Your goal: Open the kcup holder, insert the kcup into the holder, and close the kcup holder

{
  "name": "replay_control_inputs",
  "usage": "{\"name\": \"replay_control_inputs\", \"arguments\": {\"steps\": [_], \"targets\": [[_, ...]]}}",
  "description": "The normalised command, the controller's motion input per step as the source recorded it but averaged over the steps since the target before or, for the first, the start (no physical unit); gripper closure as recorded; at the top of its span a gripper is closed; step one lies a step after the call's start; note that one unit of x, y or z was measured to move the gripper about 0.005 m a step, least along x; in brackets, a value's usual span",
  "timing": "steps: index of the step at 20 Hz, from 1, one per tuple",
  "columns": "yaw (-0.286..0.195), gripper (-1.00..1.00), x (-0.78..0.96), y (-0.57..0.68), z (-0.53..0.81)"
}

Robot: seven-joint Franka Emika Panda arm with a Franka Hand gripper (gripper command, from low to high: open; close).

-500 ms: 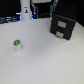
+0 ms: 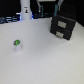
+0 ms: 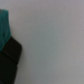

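kcup (image 2: 17, 43): sitting upright, green top up, near left on the surface (image 2: 42, 60)
kcup holder (image 2: 63, 27): sitting far right, drawers shut
jaws: can't tell

1. We see a white table (image 2: 45, 60) filling most of the exterior view, its surface plain and pale.
2. Past the table's far edge lies a dark background (image 2: 10, 7), too blurred for us to make out.
3. The wrist view shows a teal patch (image 3: 4, 27) we cannot identify.
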Motion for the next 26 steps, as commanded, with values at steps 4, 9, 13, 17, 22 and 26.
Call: {"name": "replay_control_inputs", "arguments": {"steps": [4,9,13,17,22,26], "targets": [[-0.181,-1.0,-0.23,0.72,0.0],[-0.182,-1.0,-0.26,0.72,-0.03],[-0.188,-1.0,-0.23,0.67,-0.17],[-0.195,-1.0,-0.21,0.55,-0.31],[-0.174,-1.0,-0.23,0.48,-0.37],[-0.153,-1.0,-0.21,0.46,-0.39]]}}
